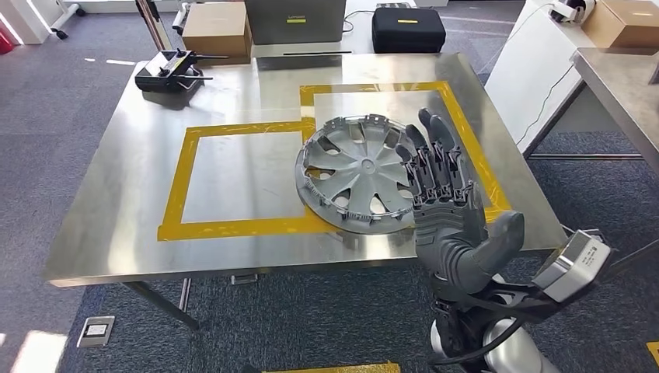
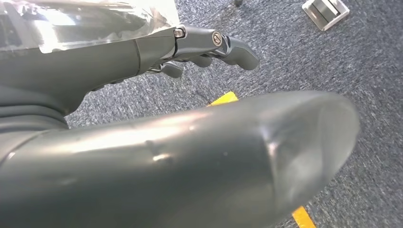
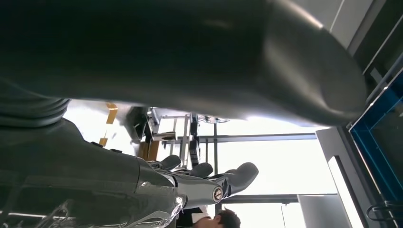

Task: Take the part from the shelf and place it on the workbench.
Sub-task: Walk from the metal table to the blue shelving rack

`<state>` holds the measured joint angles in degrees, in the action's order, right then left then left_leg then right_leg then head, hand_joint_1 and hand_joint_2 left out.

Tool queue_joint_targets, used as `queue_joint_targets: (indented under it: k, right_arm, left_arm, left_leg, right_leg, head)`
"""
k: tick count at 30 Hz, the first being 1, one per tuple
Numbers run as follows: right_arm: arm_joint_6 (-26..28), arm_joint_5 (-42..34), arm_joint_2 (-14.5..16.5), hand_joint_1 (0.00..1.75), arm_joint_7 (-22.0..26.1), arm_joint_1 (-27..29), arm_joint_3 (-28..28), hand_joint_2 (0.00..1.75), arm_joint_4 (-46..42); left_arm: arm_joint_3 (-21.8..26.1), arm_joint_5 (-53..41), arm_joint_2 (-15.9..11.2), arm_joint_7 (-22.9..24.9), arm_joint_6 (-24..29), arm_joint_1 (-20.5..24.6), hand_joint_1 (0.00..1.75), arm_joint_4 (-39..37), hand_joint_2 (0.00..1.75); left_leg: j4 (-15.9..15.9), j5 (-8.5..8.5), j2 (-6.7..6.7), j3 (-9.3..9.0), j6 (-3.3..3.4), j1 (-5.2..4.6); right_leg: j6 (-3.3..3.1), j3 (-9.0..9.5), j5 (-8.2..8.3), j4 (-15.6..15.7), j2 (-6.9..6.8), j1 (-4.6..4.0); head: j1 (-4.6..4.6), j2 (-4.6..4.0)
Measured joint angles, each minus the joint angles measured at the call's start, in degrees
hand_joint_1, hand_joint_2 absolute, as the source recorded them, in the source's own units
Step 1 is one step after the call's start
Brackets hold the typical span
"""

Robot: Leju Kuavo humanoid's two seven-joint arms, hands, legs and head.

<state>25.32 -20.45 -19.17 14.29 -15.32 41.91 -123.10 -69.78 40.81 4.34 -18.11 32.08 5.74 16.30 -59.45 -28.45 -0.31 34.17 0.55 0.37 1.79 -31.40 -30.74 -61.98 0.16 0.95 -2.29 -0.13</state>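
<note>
Raised over the workbench edge, right robot hand is released, fingers straight, beside the grey wheel cover.

Grey hubcap flat on workbench

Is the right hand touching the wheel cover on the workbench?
Cannot tell. In the head view the right hand overlaps the wheel cover edge, fingers spread upright; no contact or gap shows.

On the brushed silver steel workbench, yellow tape outlines framed a pale grey spoked plastic wheel cover, beside it a dark grey many-fingered right hand, over mottled blue-grey carpet.
</note>
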Motion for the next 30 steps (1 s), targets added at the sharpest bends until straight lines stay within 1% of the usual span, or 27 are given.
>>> queue_joint_targets:
  k: [1, 2, 4, 5, 6, 7, 9, 10, 11, 12, 13, 14, 15, 16, 17, 18, 19, 20, 21, 22, 24, 25, 26, 27, 28, 29, 30]
  right_arm:
    - [-0.01, -0.01, 0.00, 0.00, 0.04, 0.01, 0.00, 0.00, -0.01]
    - [-0.03, -0.02, 0.00, 0.00, 0.07, 0.01, 0.01, 0.00, -0.02]
    - [-0.06, -0.04, 0.01, 0.00, 0.10, 0.00, 0.01, 0.00, -0.03]
    - [-0.08, -0.07, 0.02, 0.00, 0.10, -0.02, 0.02, 0.00, -0.03]
    - [-0.09, -0.09, 0.03, 0.00, 0.10, -0.05, 0.02, 0.00, -0.02]
    - [-0.10, -0.12, 0.04, 0.00, 0.11, -0.05, 0.03, 0.00, -0.02]
    - [-0.12, -0.14, 0.04, 0.00, 0.11, -0.02, 0.08, 0.00, -0.01]
    - [-0.12, -0.14, 0.04, 0.00, 0.11, 0.01, 0.12, 0.00, -0.01]
    - [-0.13, -0.14, 0.04, 0.00, 0.11, 0.02, 0.16, 0.00, 0.00]
    - [-0.13, -0.14, 0.04, 0.00, 0.11, 0.02, 0.19, 0.00, 0.01]
    - [-0.13, -0.14, 0.04, 0.00, 0.11, 0.03, 0.21, 0.00, 0.01]
    - [-0.13, -0.14, 0.04, 0.00, 0.11, 0.03, 0.22, 0.00, 0.00]
    - [-0.12, -0.14, 0.04, 0.00, 0.11, 0.03, 0.23, 0.00, 0.00]
    - [-0.11, -0.15, 0.04, 0.00, 0.12, 0.04, 0.23, 0.00, -0.01]
    - [-0.12, -0.14, 0.04, 0.00, 0.13, 0.05, 0.23, 0.00, -0.02]
    - [-0.12, -0.14, 0.04, 0.00, 0.14, 0.05, 0.23, 0.00, -0.02]
    - [-0.12, -0.14, 0.04, 0.00, 0.15, 0.07, 0.22, 0.00, -0.02]
    - [-0.12, -0.14, 0.02, 0.00, 0.16, 0.09, 0.21, 0.00, -0.01]
    - [-0.11, -0.14, 0.01, 0.00, 0.16, 0.11, 0.20, 0.00, -0.01]
    - [-0.11, -0.14, 0.00, 0.00, 0.17, 0.14, 0.20, 0.00, 0.00]
    - [-0.11, -0.14, -0.01, 0.00, 0.19, 0.21, 0.20, 0.00, 0.01]
    - [-0.09, -0.14, -0.02, 0.00, 0.20, 0.26, 0.21, 0.00, 0.01]
    - [-0.07, -0.15, -0.02, 0.00, 0.21, 0.32, 0.21, 0.00, 0.01]
    - [-0.04, -0.15, -0.02, 0.00, 0.22, 0.37, 0.21, 0.00, 0.01]
    - [-0.01, -0.15, -0.02, 0.00, 0.23, 0.40, 0.21, 0.00, 0.01]
    - [-0.01, -0.15, -0.02, 0.00, 0.26, 0.40, 0.21, 0.00, 0.01]
    - [0.01, -0.14, -0.02, 0.00, 0.29, 0.37, 0.21, 0.00, 0.00]
  left_arm:
    - [0.01, 0.00, 0.01, 0.02, 0.00, 0.00, 0.00, 0.00, 0.00]
    - [0.01, 0.00, 0.01, 0.04, 0.00, 0.00, 0.00, 0.00, 0.00]
    - [-0.01, 0.00, 0.01, 0.07, 0.01, -0.08, 0.00, 0.01, 0.00]
    - [-0.01, 0.00, -0.01, 0.07, 0.01, -0.12, 0.00, 0.01, 0.00]
    - [-0.01, 0.00, -0.02, 0.08, 0.01, -0.14, 0.00, 0.01, 0.00]
    - [-0.01, 0.00, -0.03, 0.08, 0.01, -0.15, 0.00, 0.01, 0.00]
    - [-0.01, 0.00, -0.03, 0.08, 0.01, -0.16, 0.00, 0.01, 0.00]
    - [-0.01, 0.00, -0.03, 0.08, 0.01, -0.16, 0.00, 0.01, 0.00]
    - [-0.01, 0.00, -0.03, 0.08, 0.01, -0.16, 0.00, 0.01, 0.00]
    - [-0.01, 0.00, -0.03, 0.08, 0.01, -0.16, 0.00, 0.01, 0.00]
    - [-0.01, 0.00, -0.04, 0.08, 0.01, -0.15, 0.00, 0.01, 0.00]
    - [-0.01, 0.00, -0.04, 0.08, 0.01, -0.13, 0.00, 0.01, 0.00]
    - [-0.01, 0.00, -0.05, 0.08, 0.01, -0.09, 0.00, 0.01, 0.00]
    - [-0.01, 0.00, -0.05, 0.08, 0.01, -0.05, 0.00, 0.01, 0.00]
    - [-0.01, 0.00, -0.07, 0.08, 0.01, -0.02, 0.00, 0.01, 0.00]
    - [-0.01, 0.00, -0.08, 0.08, 0.01, -0.02, 0.00, 0.01, 0.00]
    - [-0.01, 0.00, -0.08, 0.08, 0.01, -0.07, 0.00, 0.01, 0.00]
    - [-0.01, 0.00, -0.09, 0.08, 0.01, -0.11, 0.00, 0.01, 0.00]
    - [-0.01, 0.00, -0.08, 0.08, 0.01, -0.13, 0.00, 0.01, 0.00]
    - [-0.01, 0.01, -0.07, 0.08, 0.01, -0.15, 0.00, 0.01, 0.00]
    - [-0.01, 0.09, -0.04, 0.08, 0.02, -0.15, 0.00, 0.01, 0.00]
    - [-0.01, 0.16, -0.04, 0.08, 0.03, -0.15, 0.00, 0.01, 0.00]
    - [-0.01, 0.25, -0.04, 0.08, 0.03, -0.15, 0.00, 0.01, 0.00]
    - [-0.01, 0.31, -0.04, 0.08, 0.03, -0.15, 0.00, 0.01, 0.00]
    - [-0.01, 0.37, -0.04, 0.08, 0.04, -0.15, 0.00, 0.01, 0.00]
    - [-0.01, 0.41, -0.04, 0.08, 0.05, -0.15, 0.00, 0.01, 0.00]
    - [-0.01, 0.44, -0.03, 0.08, 0.08, -0.14, 0.00, 0.01, 0.00]
  left_leg:
    - [-0.18, 0.22, -0.01, 0.28, -0.33, -0.07]
    - [-0.23, 0.51, -0.03, 0.55, -0.74, -0.11]
    - [-0.28, 0.89, -0.12, 0.85, -1.53, 0.00]
    - [-0.59, 0.35, -0.14, 1.06, -1.87, 0.07]
    - [-1.69, -1.02, -0.16, 1.43, -2.16, 0.12]
    - [-3.90, -3.21, -0.16, 2.08, -2.42, 0.18]
    - [-10.71, -8.05, -0.13, 3.76, -2.75, 0.22]
    - [-13.62, -9.39, -0.13, 4.21, -2.81, 0.23]
    - [-14.99, -9.53, -0.13, 3.95, -2.79, 0.21]
    - [-14.31, -8.51, -0.13, 2.74, -2.68, 0.20]
    - [-11.67, -6.84, -0.13, 0.59, -2.46, 0.17]
    - [-7.79, -5.39, -0.14, -2.13, -2.12, 0.09]
    - [-3.62, -4.53, -0.15, -4.78, -1.77, -0.05]
    - [-0.35, -4.25, -0.17, -6.70, -1.48, -0.21]
    - [1.66, -4.36, -0.18, -7.71, -1.20, -0.41]
    - [2.50, -4.39, -0.18, -7.91, -0.98, -0.58]
    - [2.78, -4.01, -0.14, -7.66, -0.64, -0.54]
    - [2.99, -3.52, -0.01, -7.33, -0.24, -0.48]
    - [3.17, -2.97, 0.13, -6.87, 0.23, -0.36]
    - [3.32, -2.35, 0.27, -6.29, 0.63, -0.24]
    - [3.13, -1.30, 0.41, -4.83, 1.05, -0.35]
    - [2.94, -0.75, 0.46, -3.95, 1.07, -0.42]
    - [2.66, -0.24, 0.51, -3.00, 1.06, -0.48]
    - [2.30, 0.23, 0.54, -1.97, 1.01, -0.51]
    - [1.88, 0.64, 0.56, -1.01, 0.92, -0.52]
    - [1.41, 0.98, 0.56, -0.14, 0.78, -0.52]
    - [0.90, 1.26, 0.55, 0.65, 0.57, -0.61]
  right_leg:
    - [-0.26, 0.90, 0.27, 1.90, 0.08, -0.08]
    - [-0.55, 1.02, 0.16, 2.53, 0.16, -0.21]
    - [-1.37, 0.49, 0.79, 2.77, 0.12, -0.26]
    - [-1.82, 0.25, 1.15, 2.94, 0.02, -0.21]
    - [-2.33, -0.05, 1.57, 3.12, -0.12, -0.11]
    - [-2.76, -0.42, 2.00, 3.27, -0.29, -0.02]
    - [-3.17, -1.40, 2.74, 3.21, -0.53, -0.16]
    - [-3.22, -1.97, 3.13, 3.12, -0.63, -0.25]
    - [-3.22, -2.58, 3.51, 3.01, -0.69, -0.32]
    - [-3.18, -3.20, 3.89, 2.87, -0.72, -0.38]
    - [-3.10, -3.77, 4.25, 2.71, -0.72, -0.43]
    - [-2.98, -4.24, 4.60, 2.58, -0.71, -0.44]
    - [-2.75, -4.61, 4.96, 2.47, -0.70, -0.51]
    - [-2.44, -4.86, 5.39, 2.47, -0.70, -0.52]
    - [-2.09, -5.05, 5.87, 2.56, -0.72, -0.48]
    - [-1.71, -5.18, 6.39, 2.72, -0.75, -0.45]
    - [-1.34, -5.33, 6.77, 2.86, -0.76, -0.38]
    - [-1.01, -5.52, 6.50, 2.76, -0.71, -0.34]
    - [-0.71, -5.84, 5.24, 1.94, -0.65, -0.32]
    - [-0.45, -6.36, 2.99, 0.12, -0.57, -0.30]
    - [-0.06, -7.75, -2.53, -6.26, -0.52, -0.21]
    - [0.07, -8.27, -4.12, -9.67, -0.52, -0.20]
    - [0.17, -8.28, -4.34, -11.98, -0.52, -0.19]
    - [0.20, -7.51, -3.34, -12.58, -0.52, -0.19]
    - [0.17, -5.83, -1.67, -11.21, -0.52, -0.19]
    - [0.08, -3.32, -0.22, -8.08, -0.52, -0.19]
    - [-0.09, -0.48, 0.27, -4.02, -0.50, -0.24]
  head:
    - [0.01, 0.00]
    - [0.02, 0.00]
    - [0.05, 0.00]
    - [0.10, 0.00]
    - [0.25, 0.00]
    - [0.40, 0.00]
    - [0.70, 0.00]
    - [0.72, 0.00]
    - [0.73, 0.00]
    - [0.73, 0.00]
    - [0.74, 0.00]
    - [0.75, 0.00]
    - [0.73, 0.00]
    - [0.72, 0.00]
    - [0.72, 0.00]
    - [0.71, 0.00]
    - [0.70, 0.00]
    - [0.69, 0.00]
    - [0.57, 0.00]
    - [0.44, 0.00]
    - [0.21, 0.00]
    - [0.19, 0.00]
    - [0.16, 0.00]
    - [0.15, 0.00]
    - [0.15, 0.00]
    - [0.14, 0.00]
    - [0.14, 0.00]
